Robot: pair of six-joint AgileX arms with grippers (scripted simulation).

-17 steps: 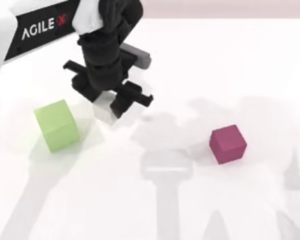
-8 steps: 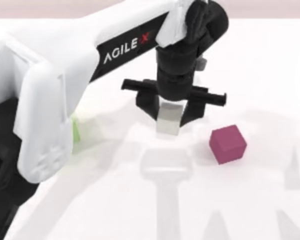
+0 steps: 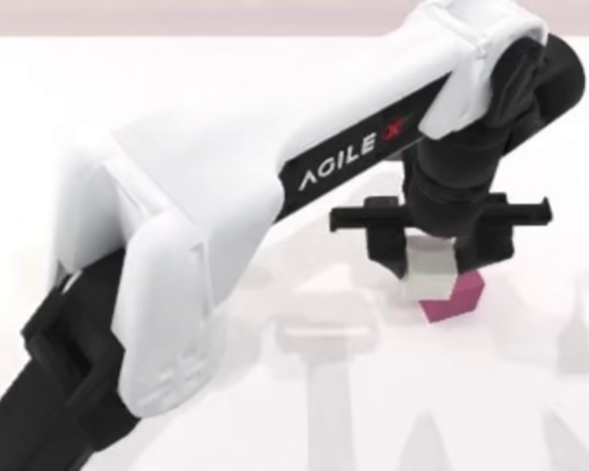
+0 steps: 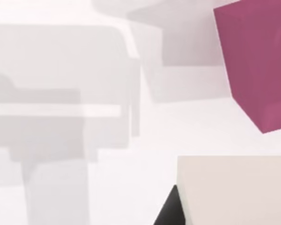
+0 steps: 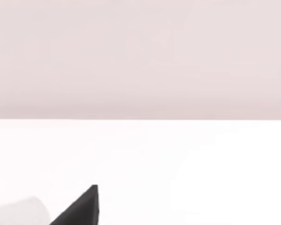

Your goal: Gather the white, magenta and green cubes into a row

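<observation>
My left gripper [image 3: 432, 257] is shut on the small off-white cube [image 3: 429, 278], held off the table at the centre right. In the top view it covers the upper left part of the dark magenta cube [image 3: 457, 299], which rests on the table. The left wrist view shows the white cube [image 4: 234, 190] close up beside a black fingertip [image 4: 171, 213], with the magenta cube [image 4: 257, 61] farther off. The lime green cube is hidden under my left arm [image 3: 226, 196]. My right gripper [image 5: 82, 208] appears only as a dark wedge in its own wrist view.
The white table [image 3: 324, 412] carries grey shadows of the arms along the front. My left arm stretches across the left and middle of the top view. The right wrist view faces bare table and a pale back wall [image 5: 140, 56].
My left gripper has carried the white cube to the right, from beside the green cube to over the magenta cube's edge. The arm now covers the green cube.
</observation>
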